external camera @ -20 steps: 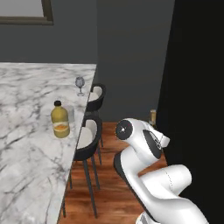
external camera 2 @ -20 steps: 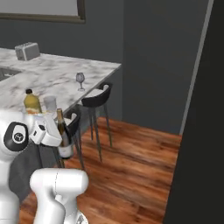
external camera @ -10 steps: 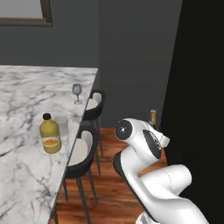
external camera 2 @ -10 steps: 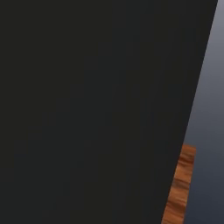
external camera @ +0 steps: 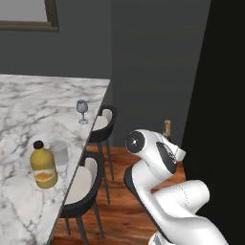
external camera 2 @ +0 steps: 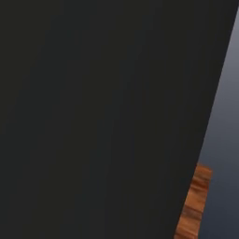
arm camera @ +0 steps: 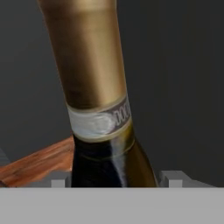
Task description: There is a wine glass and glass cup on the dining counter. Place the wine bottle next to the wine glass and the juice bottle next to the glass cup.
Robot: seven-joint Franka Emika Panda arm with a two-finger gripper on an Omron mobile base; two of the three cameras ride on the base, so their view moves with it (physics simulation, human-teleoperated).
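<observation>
The wine bottle [arm camera: 98, 87] stands close before the hand camera, showing its gold foil neck, pale band and dark shoulder. My gripper [arm camera: 116, 179] is shut on it, one fingertip on each side. In the left base view its gold top [external camera: 167, 127] peeks out behind my white arm, off to the right of the dining counter [external camera: 28, 105]. On that counter the wine glass [external camera: 82, 111] stands near the right edge. Nearer the camera stand the juice bottle [external camera: 44, 165] and, just right of it, the faint glass cup [external camera: 60, 152].
Two black stools [external camera: 102, 125] [external camera: 81, 184] are tucked along the counter's right edge over the wooden floor [external camera: 119, 210]. A tall dark panel [external camera: 220, 95] rises close on my right and covers most of the right base view [external camera 2: 93, 116]. A strip of floor [external camera 2: 196, 200] shows beside it.
The base has driven, so the whole scene shifted: the counter things slid down and left in the left base view, and the dark panel came to cover the right base view. The bottle stays gripped.
</observation>
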